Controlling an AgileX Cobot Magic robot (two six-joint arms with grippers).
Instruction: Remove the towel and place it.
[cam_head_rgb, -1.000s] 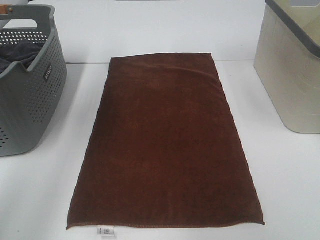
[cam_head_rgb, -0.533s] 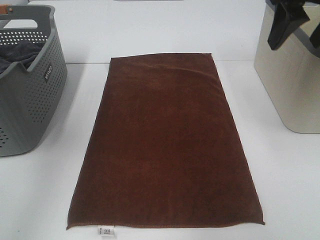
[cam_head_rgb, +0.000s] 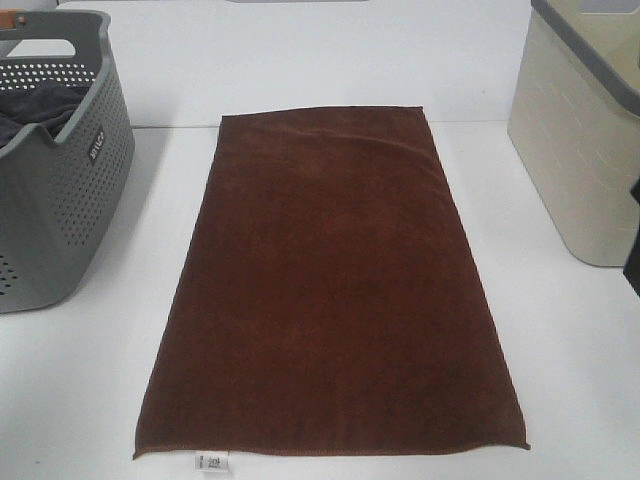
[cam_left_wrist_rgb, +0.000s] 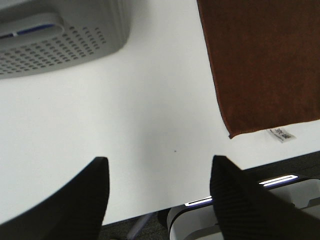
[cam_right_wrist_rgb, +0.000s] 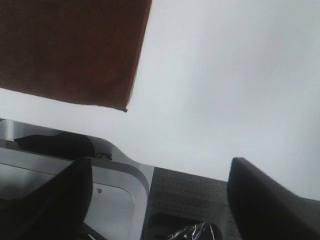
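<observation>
Towel (cam_head_rgb: 335, 285) flat on table (cam_head_rgb: 580, 360). Left gripper (cam_left_wrist_rgb: 157, 192) and right gripper (cam_right_wrist_rgb: 160, 200) hovering above near edge, jaws spread wide, empty.

A small label plate (cam_head_rgb: 96, 147) on the side of the grey perforated laundry basket (cam_head_rgb: 60, 210) carries raised lettering, too small and blurred to read. A small white tag (cam_head_rgb: 212, 462) at the near hem of the dark reddish-brown towel (cam_head_rgb: 335, 290) shows dark printed marks, also illegible. No other writing is visible.
</observation>
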